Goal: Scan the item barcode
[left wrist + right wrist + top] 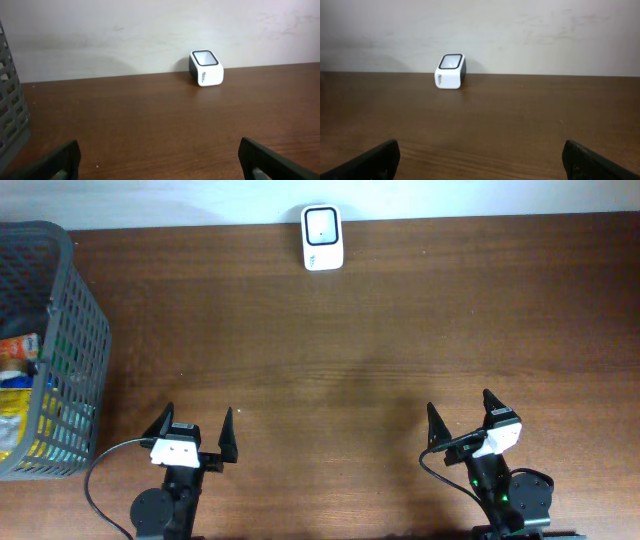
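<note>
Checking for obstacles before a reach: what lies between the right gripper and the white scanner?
Nothing: only bare brown tabletop between the right gripper and the white scanner, clearest in the right wrist view.

You see a white barcode scanner (pixel 322 237) with a black-framed window at top centre, a grey lattice basket (pixel 85 370) at left, and a brown wood-grain table (pixel 400 330).

Illum.: diffuse, even, mod. bright in all 3 views; no hard shadows. Overhead: table (pixel 400 310) shows a faint matte sheen w/o glare. The white scanner (pixel 322 238) is near clipping. Basket (pixel 70 350) interior is dim. Wrist views: wall (pixel 125 35) carries a soft grey shadow band at left, above the table edge. Fingertips (pixel 55 162) at btm corners are dark and out of focus; background is acceptably sharp, slightly soft overall.
</note>
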Robot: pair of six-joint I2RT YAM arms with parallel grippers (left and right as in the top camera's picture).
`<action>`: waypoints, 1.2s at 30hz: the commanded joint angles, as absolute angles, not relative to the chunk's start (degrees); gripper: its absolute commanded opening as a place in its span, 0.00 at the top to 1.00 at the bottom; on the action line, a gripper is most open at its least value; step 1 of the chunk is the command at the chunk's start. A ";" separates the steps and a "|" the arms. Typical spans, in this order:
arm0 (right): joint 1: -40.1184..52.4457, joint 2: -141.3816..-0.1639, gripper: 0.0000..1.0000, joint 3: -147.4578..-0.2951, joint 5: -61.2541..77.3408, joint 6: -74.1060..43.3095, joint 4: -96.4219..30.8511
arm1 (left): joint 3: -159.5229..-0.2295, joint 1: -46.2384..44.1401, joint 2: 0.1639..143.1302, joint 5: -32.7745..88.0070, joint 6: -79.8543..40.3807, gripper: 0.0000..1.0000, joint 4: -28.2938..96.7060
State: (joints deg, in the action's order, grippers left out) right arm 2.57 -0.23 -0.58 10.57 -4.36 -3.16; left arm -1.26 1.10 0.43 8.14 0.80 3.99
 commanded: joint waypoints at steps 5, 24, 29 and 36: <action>3.05 -0.21 0.02 -0.32 10.87 -4.78 -3.60 | -0.49 1.30 0.30 7.44 0.86 0.01 3.88; 3.05 -0.21 0.02 -0.32 10.87 -4.78 -3.60 | -0.51 1.30 0.40 7.81 0.86 0.01 3.90; 3.05 -0.21 0.02 -0.32 10.87 -4.78 -3.60 | -0.51 1.30 1.48 7.46 0.89 0.01 3.88; 3.05 -0.21 0.02 -0.32 10.87 -4.78 -3.60 | -3.36 1.30 3.66 7.44 0.91 0.01 3.86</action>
State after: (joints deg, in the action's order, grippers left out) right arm 2.57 -0.23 -0.58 10.57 -4.34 -3.16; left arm -1.30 1.10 2.24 8.08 0.80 4.01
